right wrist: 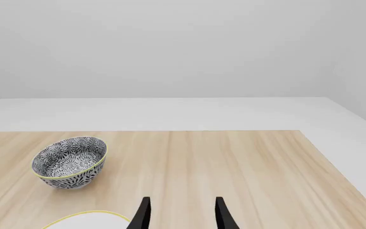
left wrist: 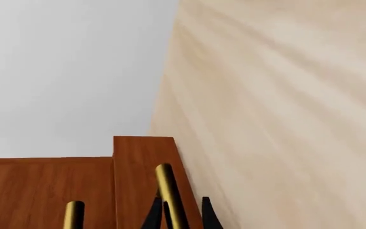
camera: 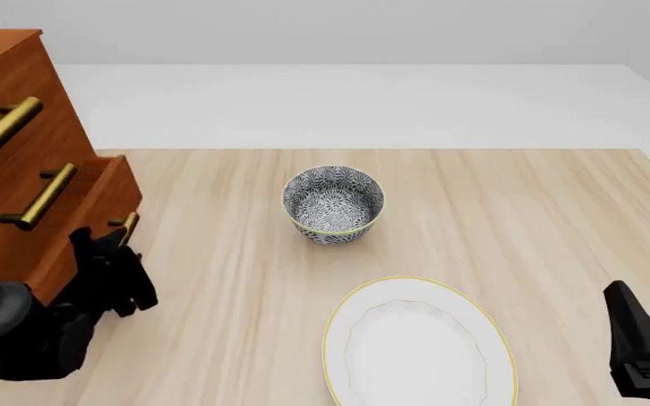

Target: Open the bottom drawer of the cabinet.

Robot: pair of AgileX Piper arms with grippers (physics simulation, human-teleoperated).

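Pale wooden table (camera: 528, 220) spread wide under everything. At its left edge, the reddish-brown cabinet (camera: 9, 101), standing tall on the boards. Near the middle, a patterned bowl (camera: 333, 204), upright. Just nearer than that, a white gold-rimmed plate (camera: 418, 345), flat on the wood, apart from the bowl.

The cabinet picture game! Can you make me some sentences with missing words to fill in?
1. The left hand is at the ___ drawer's handle.
2. The cabinet has ___ brass handles.
3. The plate is white with a ___ rim.
4. The patterned bowl has ___ inside it.

Missing words: bottom; three; yellow; nothing
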